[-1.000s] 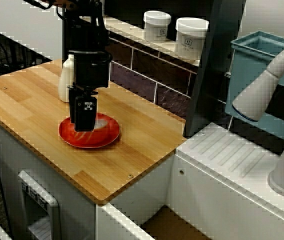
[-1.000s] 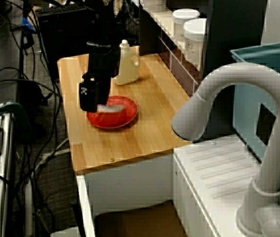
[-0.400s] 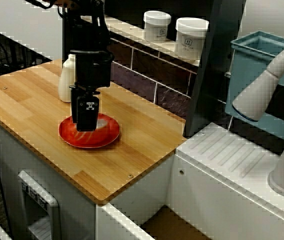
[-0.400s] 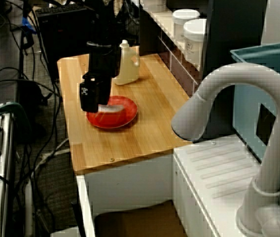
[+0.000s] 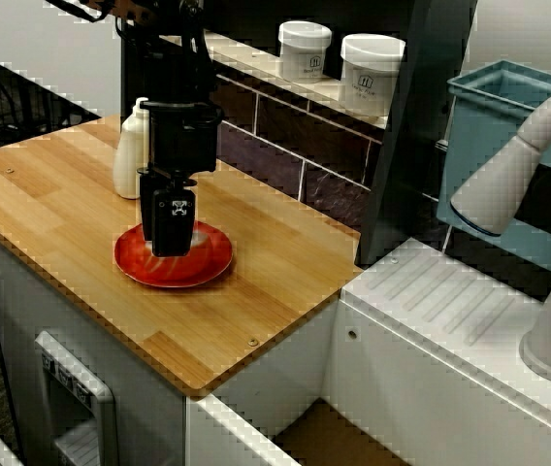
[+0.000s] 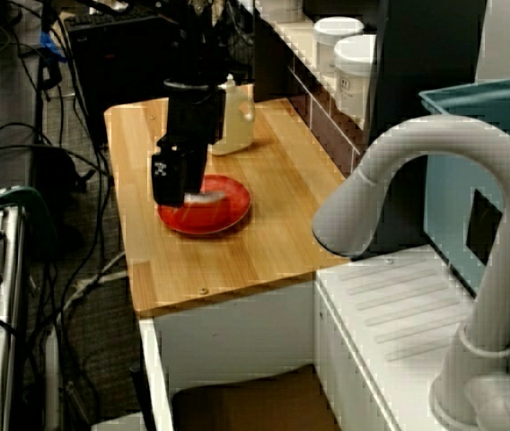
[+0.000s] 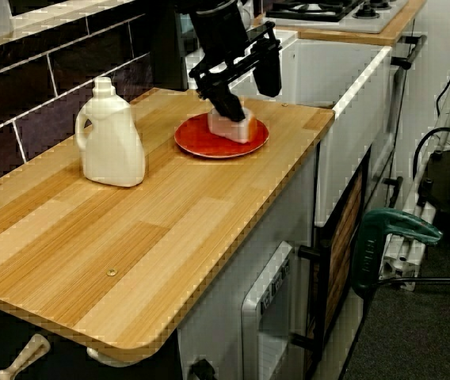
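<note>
- The gripper (image 7: 249,96) hangs over the red plate (image 7: 197,143) with its jaws spread wide, gripping nothing.
- A pale block (image 7: 241,127) (a sponge, perhaps) lies at the plate's middle, directly under the jaws. One finger (image 7: 226,99) reaches its top, the other stands clear.
- A white jug (image 7: 112,136) stands well apart from the plate.

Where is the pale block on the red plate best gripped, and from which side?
Probably across its narrower width, coming from above. The pale block lies flat on the red plate, top and sides free; the low rim hinders a sideways approach. The open gripper hangs just over it.
</note>
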You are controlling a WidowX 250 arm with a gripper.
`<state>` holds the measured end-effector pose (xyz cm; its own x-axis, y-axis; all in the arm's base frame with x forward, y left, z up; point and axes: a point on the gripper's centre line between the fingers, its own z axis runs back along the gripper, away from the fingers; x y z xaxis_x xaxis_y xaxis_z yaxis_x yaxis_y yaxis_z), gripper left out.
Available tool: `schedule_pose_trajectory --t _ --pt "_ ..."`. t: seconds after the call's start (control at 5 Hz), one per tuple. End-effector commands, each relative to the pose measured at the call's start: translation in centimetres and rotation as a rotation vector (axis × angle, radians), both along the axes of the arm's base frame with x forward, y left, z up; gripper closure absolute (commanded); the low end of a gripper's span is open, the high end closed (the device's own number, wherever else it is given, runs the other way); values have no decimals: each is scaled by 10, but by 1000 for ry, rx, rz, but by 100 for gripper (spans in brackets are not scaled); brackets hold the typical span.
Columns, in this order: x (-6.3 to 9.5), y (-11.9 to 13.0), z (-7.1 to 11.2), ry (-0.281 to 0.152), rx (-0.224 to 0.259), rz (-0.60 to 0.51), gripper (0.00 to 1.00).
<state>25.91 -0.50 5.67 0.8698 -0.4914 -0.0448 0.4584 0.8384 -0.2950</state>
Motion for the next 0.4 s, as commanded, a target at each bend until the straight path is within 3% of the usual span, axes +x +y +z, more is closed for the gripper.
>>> schedule_pose_trajectory --t 0.0,0.2 --pt "12 12 8 -32 -4 39 0" --pt "14 18 9 -38 -9 54 0"
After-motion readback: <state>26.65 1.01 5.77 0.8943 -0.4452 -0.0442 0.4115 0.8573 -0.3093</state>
